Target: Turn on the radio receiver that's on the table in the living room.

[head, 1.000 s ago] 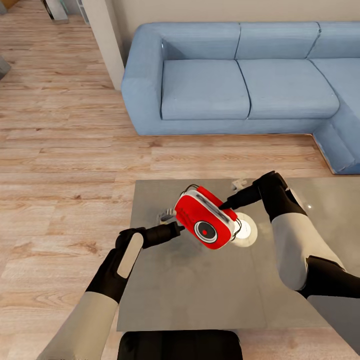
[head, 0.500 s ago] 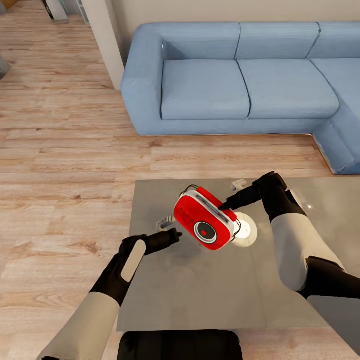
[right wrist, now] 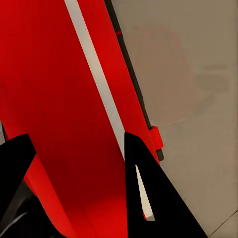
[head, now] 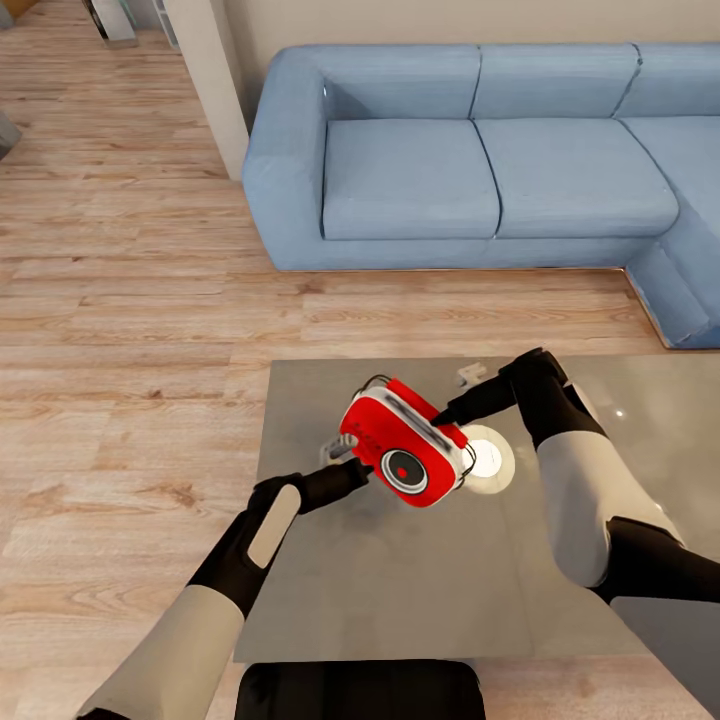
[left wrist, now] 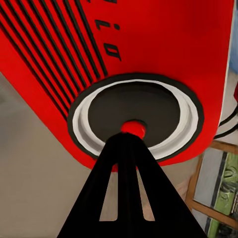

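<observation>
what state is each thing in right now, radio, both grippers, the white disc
radio: lifted off the table, tilted, dial facing up toward the head camera
right gripper: shut on the radio's top edge, holding it up
left gripper: shut, tips short of the red button in the middle of the dial
white disc: lying flat on the table, glowing, partly behind the radio

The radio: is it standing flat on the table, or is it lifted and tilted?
Lifted and tilted. The right gripper holds the radio above the table, its dial facing up at an angle.
</observation>
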You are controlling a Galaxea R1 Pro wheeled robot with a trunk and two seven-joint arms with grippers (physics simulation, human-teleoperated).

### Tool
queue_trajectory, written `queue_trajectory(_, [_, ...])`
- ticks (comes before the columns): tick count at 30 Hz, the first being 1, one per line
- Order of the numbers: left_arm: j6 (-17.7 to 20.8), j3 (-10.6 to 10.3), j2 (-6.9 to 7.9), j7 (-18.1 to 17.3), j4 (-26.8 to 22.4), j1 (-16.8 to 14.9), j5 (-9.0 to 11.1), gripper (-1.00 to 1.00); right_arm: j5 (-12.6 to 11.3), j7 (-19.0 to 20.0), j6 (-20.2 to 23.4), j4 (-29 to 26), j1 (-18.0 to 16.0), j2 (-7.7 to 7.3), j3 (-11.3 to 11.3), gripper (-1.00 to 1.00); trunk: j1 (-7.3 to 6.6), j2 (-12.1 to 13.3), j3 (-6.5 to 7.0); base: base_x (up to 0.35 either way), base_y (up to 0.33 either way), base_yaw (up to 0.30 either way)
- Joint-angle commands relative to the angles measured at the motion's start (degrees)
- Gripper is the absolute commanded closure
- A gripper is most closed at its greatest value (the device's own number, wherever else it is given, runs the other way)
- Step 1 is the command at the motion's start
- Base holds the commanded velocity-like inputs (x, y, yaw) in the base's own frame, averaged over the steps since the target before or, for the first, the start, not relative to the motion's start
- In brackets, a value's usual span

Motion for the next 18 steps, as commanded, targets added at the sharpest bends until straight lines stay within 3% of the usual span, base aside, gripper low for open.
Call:
queue_trajectory(1, [-0.06,-0.11,0.00,0.00,0.05,0.00,0.10,1.00,-0.20,0.02,0.19,0.00,0.03,0.03,-0.02,1.00,0.00,-0.01,0.00,0.000,0.000,0.000])
queue_trajectory(11, [-0.24,-0.43,0.00,-0.07,1.28,0.00,0.25,1.00,-0.32,0.37,0.22,0.01,0.08,0.16,-0.02,1.00,0.00,-0.01,0.00,0.000,0.000,0.000])
queue_trajectory(18, [-0.33,-0.49,0.00,-0.09,1.94,0.00,0.23,1.00,-0.24,3.48,0.22,-0.02,0.08,0.16,-0.01,1.00,0.00,-0.01,0.00,0.000,0.000,0.000])
